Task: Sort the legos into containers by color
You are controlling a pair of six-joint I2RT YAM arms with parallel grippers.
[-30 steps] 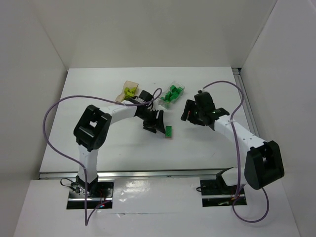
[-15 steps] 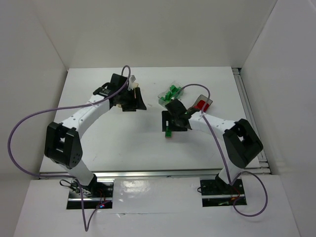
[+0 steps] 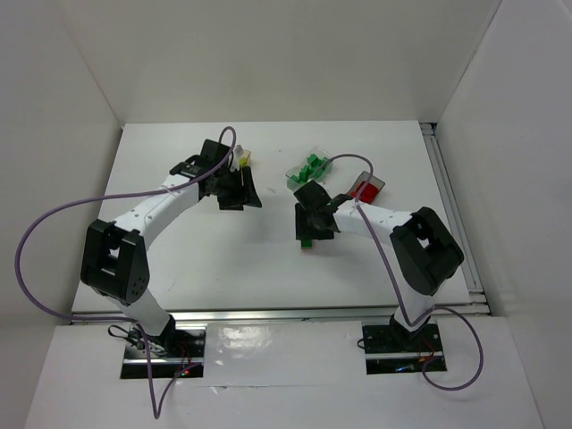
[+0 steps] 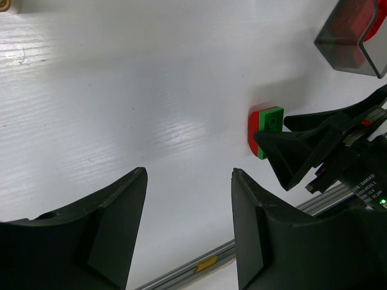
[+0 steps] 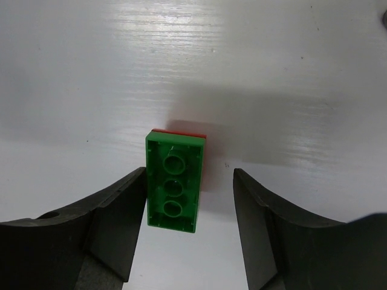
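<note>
A dark green lego [image 5: 174, 183] lies underside up on a red lego [image 5: 179, 133], the two stuck together on the white table. My right gripper [image 5: 189, 181] is open around this pair, its left finger right at the green side and a wide gap on the right. From above the pair [image 3: 307, 240] shows just below the right gripper [image 3: 310, 225]. My left gripper [image 4: 188, 181] is open and empty, and from above it [image 3: 242, 191] hangs over the amber container, which it mostly hides. A lime lego [image 3: 243, 161] peeks out beside it.
The clear container [image 3: 308, 169] holds dark green legos. The smoky grey container [image 3: 366, 189] holds red ones and also shows in the left wrist view [image 4: 354, 36]. White walls enclose the table. A metal rail [image 4: 205, 264] runs along its near edge.
A second ago the left gripper was by the green-and-red pair. It now hangs at the amber container, and the right gripper has come down around the pair with its jaws narrower.
</note>
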